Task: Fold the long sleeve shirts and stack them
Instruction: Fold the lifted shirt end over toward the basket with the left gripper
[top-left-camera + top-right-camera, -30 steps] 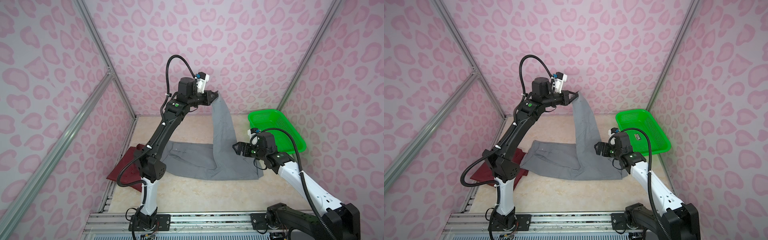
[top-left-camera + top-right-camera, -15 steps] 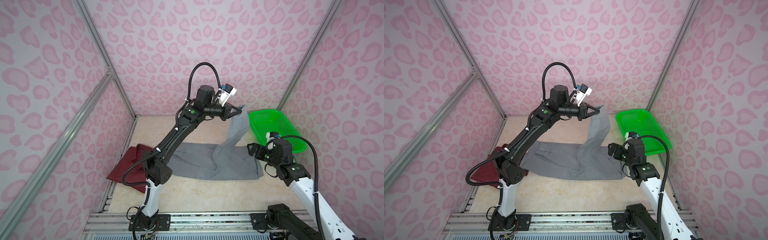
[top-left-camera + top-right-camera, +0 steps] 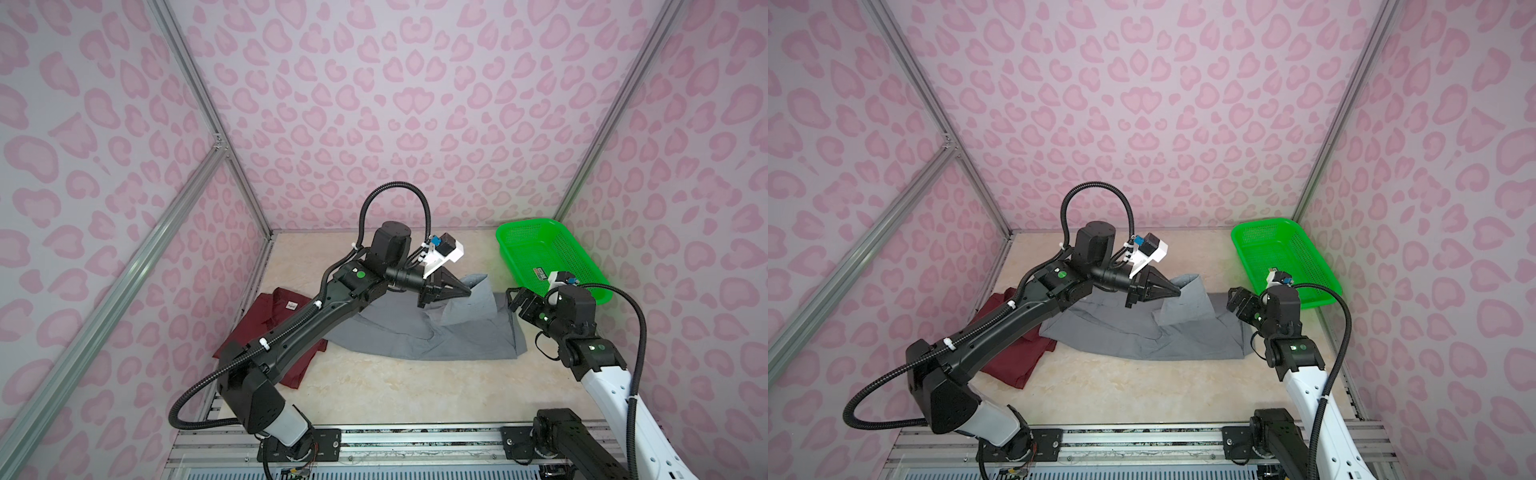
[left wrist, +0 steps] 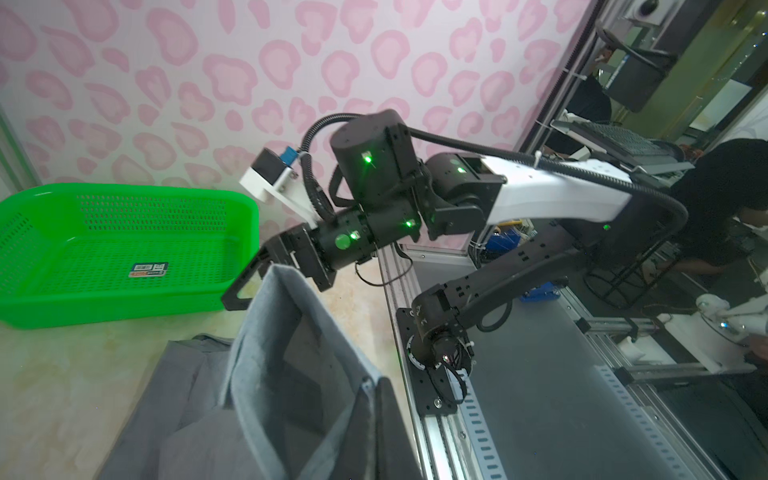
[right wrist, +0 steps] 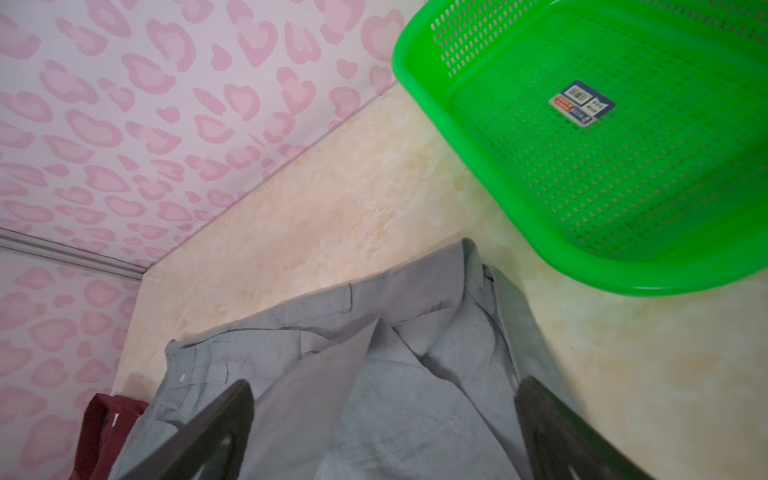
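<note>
Pinching a sleeve end of the grey cloth shirt [image 3: 415,338] aloft, the left gripper [image 3: 467,291] hovers mid-table; the right gripper [image 3: 516,300] gapes wide beside the green perforated plastic basket [image 3: 505,245].

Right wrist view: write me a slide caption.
Open right claw above the grey shirt, green basket beside it, maroon shirt beyond.

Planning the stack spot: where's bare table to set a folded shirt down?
Front strip between the grey shirt and the rail is bare; so is the far strip left of the basket. Crowded: right gripper beside the shirt's right edge, maroon shirt under the left arm.
</note>
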Action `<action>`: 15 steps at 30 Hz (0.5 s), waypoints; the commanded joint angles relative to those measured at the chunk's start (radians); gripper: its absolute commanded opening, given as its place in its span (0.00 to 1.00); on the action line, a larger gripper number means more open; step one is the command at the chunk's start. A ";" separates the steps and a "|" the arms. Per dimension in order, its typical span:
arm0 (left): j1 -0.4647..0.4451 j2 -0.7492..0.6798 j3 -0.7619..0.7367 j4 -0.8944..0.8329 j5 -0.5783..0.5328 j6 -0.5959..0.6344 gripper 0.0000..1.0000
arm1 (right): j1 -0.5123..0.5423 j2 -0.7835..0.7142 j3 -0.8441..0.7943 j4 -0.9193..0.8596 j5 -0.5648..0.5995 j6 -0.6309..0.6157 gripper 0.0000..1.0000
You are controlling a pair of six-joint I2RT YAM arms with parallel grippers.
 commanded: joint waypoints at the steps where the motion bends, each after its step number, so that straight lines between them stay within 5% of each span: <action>1: 0.001 -0.074 -0.119 0.021 -0.003 0.107 0.05 | -0.002 0.011 0.000 0.071 -0.072 0.040 0.98; 10: 0.041 -0.267 -0.426 0.130 -0.355 0.280 0.04 | 0.000 0.050 -0.082 0.189 -0.178 0.080 0.98; 15: 0.068 -0.384 -0.579 0.338 -0.569 0.341 0.04 | 0.012 0.076 -0.104 0.207 -0.176 0.074 0.98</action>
